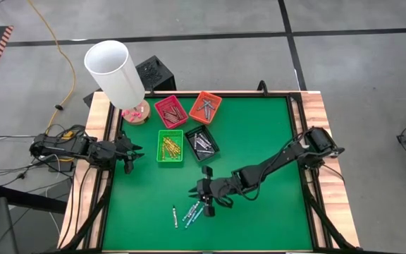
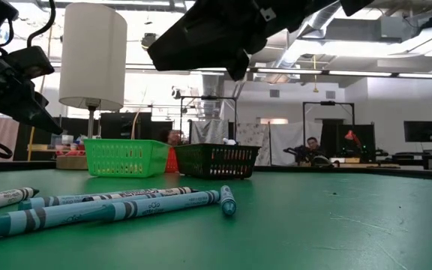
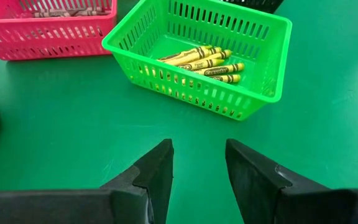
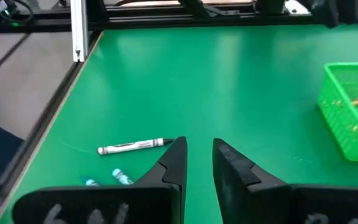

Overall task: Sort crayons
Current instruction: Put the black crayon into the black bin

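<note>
A few loose crayons lie flat on the green mat near the table's front: blue ones [image 1: 193, 212] [image 2: 126, 207] and a grey-white one [image 1: 174, 216] [image 4: 133, 147]. My right gripper [image 1: 196, 194] [image 4: 199, 149] hangs open above the mat just beyond them, tilted down, with nothing between its fingers. My left gripper [image 1: 130, 156] [image 3: 197, 155] waits open at the table's left edge, facing the green tray [image 3: 204, 56], which holds yellow crayons [image 3: 204, 62].
Four small trays stand at the back middle: red [image 1: 170, 111], orange [image 1: 205, 106], green [image 1: 170, 147] and black [image 1: 201, 143], each with crayons inside. A lamp with a white shade [image 1: 115, 69] stands at the back left corner. Bare mat stretches to the right.
</note>
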Robot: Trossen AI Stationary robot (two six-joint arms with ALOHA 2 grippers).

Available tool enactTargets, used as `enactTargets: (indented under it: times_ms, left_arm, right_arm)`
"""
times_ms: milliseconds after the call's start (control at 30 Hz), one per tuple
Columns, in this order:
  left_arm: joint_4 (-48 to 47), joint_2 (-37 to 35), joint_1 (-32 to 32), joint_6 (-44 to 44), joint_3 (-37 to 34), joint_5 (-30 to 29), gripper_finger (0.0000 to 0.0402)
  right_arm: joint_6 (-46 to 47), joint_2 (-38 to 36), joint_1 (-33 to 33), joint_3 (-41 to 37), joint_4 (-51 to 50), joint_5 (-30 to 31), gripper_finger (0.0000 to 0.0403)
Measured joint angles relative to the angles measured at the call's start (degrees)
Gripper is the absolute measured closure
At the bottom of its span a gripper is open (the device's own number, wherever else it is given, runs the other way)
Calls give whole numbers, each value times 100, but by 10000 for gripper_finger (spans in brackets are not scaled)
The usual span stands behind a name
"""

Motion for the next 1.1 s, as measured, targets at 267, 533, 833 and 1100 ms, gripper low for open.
enactTargets:
  times_ms: [267, 533, 833, 1100]
  left_arm:
    - [0, 0, -1, 0, 0, 0, 265]
    - [11, 0, -2, 105, 0, -480, 265]
    - [12, 0, 0, -65, 0, -943, 265]
    - [11, 0, 0, -92, 0, -803, 265]
  right_arm:
    - [-410, 0, -7, 0, 244, 2, 329]
    - [-412, 0, -9, 0, 370, 2, 329]
    - [-410, 0, 8, 0, 360, 1, 329]
    - [-408, 0, -7, 0, 182, 2, 329]
